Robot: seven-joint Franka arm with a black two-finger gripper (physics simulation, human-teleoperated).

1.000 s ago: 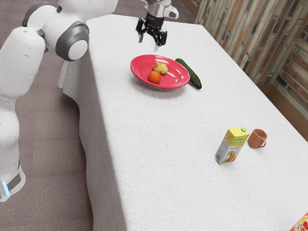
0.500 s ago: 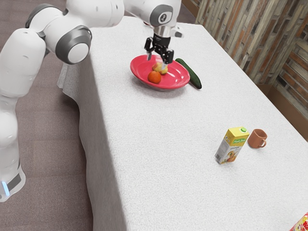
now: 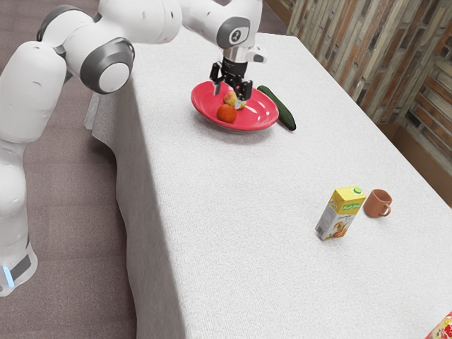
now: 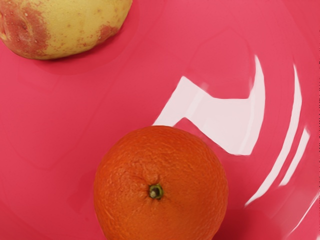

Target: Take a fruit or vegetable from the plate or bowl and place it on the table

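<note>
Claw (image 3: 228, 98) hangs over plate (image 3: 256, 113), fingers wide apart, holding nothing; orange (image 4: 160, 210) and potato (image 4: 65, 25) lie apart on plate.

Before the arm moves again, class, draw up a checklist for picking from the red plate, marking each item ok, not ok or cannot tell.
1. End effector open: ok, its fingers stand apart.
2. End effector above the red plate: ok.
3. Orange resting in the plate: ok.
4. Orange apart from the yellow, red-blotched piece: ok, a gap shows between them.
5. Orange centred between the fingers: cannot tell.
6. Orange gripped, ready to lift: not ok.
</note>
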